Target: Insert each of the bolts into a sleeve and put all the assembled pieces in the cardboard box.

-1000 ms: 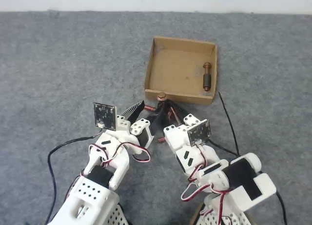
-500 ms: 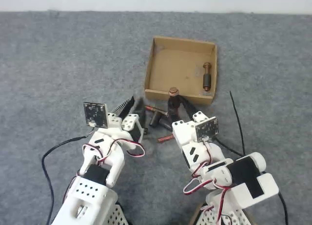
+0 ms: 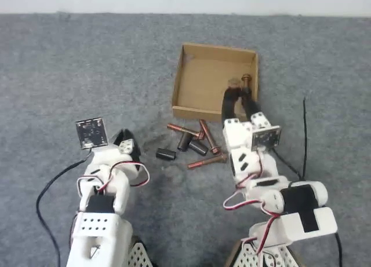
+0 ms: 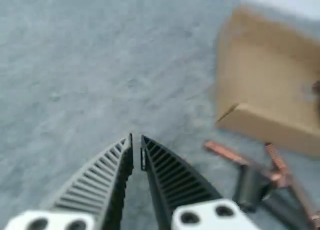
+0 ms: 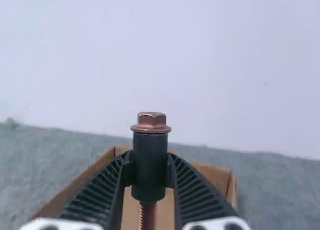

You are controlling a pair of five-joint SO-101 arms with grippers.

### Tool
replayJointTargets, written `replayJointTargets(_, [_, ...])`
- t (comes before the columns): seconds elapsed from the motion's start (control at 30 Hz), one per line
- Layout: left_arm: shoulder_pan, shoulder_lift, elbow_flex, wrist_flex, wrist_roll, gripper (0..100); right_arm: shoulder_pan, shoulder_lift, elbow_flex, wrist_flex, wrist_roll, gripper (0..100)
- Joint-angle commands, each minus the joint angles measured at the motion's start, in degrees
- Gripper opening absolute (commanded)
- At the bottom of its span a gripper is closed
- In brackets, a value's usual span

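The right gripper (image 3: 237, 98) hangs above the cardboard box's (image 3: 200, 84) near edge, pinching an upright sleeved bolt (image 5: 149, 155). The left gripper (image 4: 136, 146), tips nearly pressed together, hovers low beside the loose bolts and sleeves (image 3: 194, 142).

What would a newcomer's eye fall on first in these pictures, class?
First, the right pincer gripping a black sleeve with a copper bolt through it, over the cardboard box. Next, the loose bolts and sleeves scattered on the grey carpet in front of the box.
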Motion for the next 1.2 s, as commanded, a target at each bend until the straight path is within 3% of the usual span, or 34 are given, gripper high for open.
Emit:
replayJointTargets(0.0, [-2.99,-1.49,-0.57,5.36,-4.66,2,0.84,-2.77,-7.47,2.86,-0.44,0.6])
replayJointTargets(0.2, [-3.34,-1.58,-0.57,7.47,-8.35,2,1.80,-2.68,-17.49,19.21,-0.44,0.6])
replayJointTargets(0.73, [-3.43,-1.58,-0.57,7.38,-8.35,2,2.59,-2.07,-48.18,72.66,-0.44,0.6])
replayJointTargets(1.17, [-3.52,-1.58,-0.57,7.38,-8.35,2,2.68,17.89,-79.65,109.93,-0.53,1.0])
